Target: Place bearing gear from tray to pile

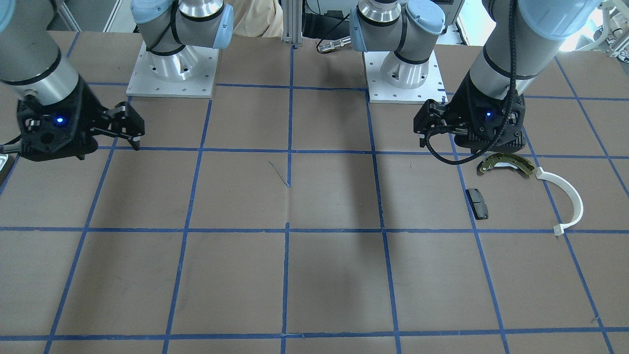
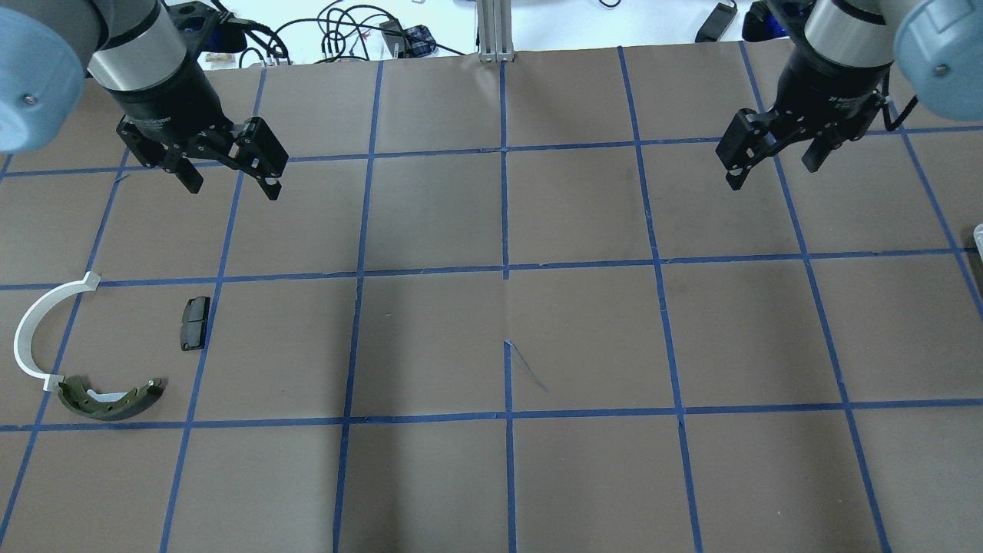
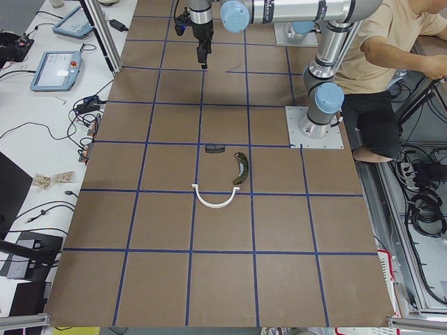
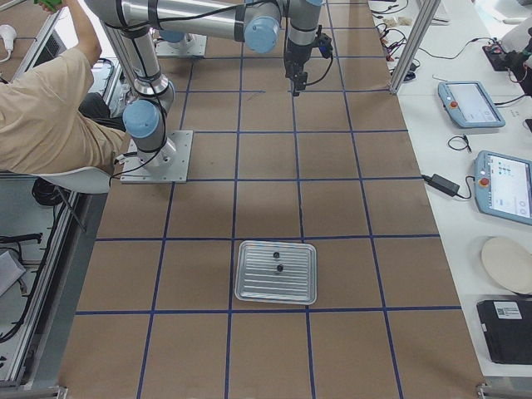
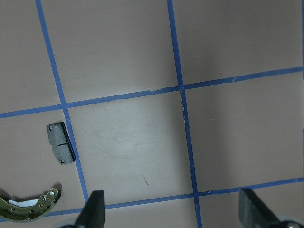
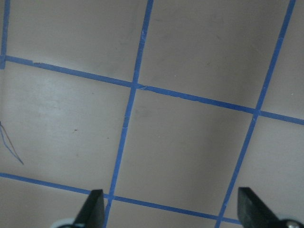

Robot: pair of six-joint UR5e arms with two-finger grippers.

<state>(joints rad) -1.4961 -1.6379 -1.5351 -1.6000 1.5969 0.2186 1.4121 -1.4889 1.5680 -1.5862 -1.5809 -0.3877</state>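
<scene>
The silvery tray [image 4: 249, 287] lies on the table and holds two small dark round parts [image 4: 280, 268], too small to identify. Only slivers of it show in the front view [image 1: 4, 162] and the overhead view [image 2: 978, 230]. The pile is an olive-brass shoe [image 2: 111, 399], a white half-ring [image 2: 34, 330] and a black pad [image 2: 195, 323]. My left gripper [image 2: 230, 175] is open and empty, hovering beyond the pad. My right gripper [image 2: 772, 165] is open and empty above bare table, well away from the tray.
The brown table top carries a blue tape grid [image 2: 504, 269]. The arm bases [image 1: 172, 69] stand at the robot's edge. A seated person [image 4: 50, 108] is beside the robot. Cables and tablets [image 3: 56, 70] lie on side benches.
</scene>
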